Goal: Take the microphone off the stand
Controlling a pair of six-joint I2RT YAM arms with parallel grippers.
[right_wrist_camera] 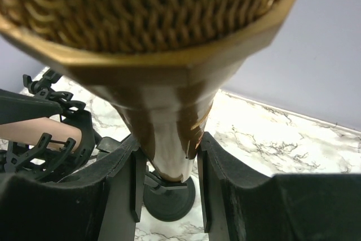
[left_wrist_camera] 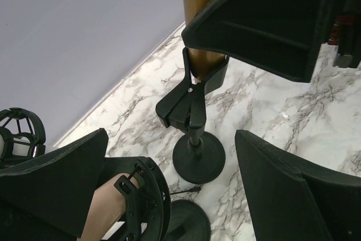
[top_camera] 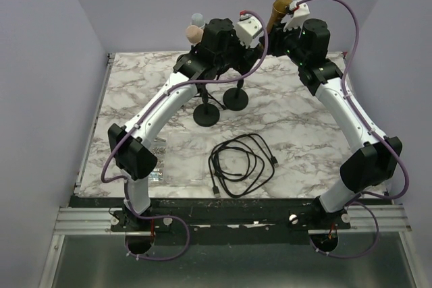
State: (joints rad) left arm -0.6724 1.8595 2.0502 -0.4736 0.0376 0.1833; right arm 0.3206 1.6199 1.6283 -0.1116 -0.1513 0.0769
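A gold microphone (top_camera: 279, 6) stands upright at the back. Its mesh head (right_wrist_camera: 141, 9) fills the right wrist view. My right gripper (right_wrist_camera: 168, 156) is shut on its tapered body, one pad pressing each side. The microphone's lower end (left_wrist_camera: 201, 63) still sits at the black clip (left_wrist_camera: 186, 103) of a stand with a round base (left_wrist_camera: 198, 156). My left gripper (left_wrist_camera: 169, 190) is open and holds nothing, hovering over the stands. A pink microphone (left_wrist_camera: 104, 213) in a black shock mount lies close to its left finger (left_wrist_camera: 56, 179).
A second round stand base (top_camera: 206, 114) stands in front left of the first (top_camera: 236, 100). Another shock mount (left_wrist_camera: 20, 134) holds a grey microphone (top_camera: 198, 18). A coiled black cable (top_camera: 243, 165) lies on the marble table (top_camera: 304, 133). Lilac walls close in the back and sides.
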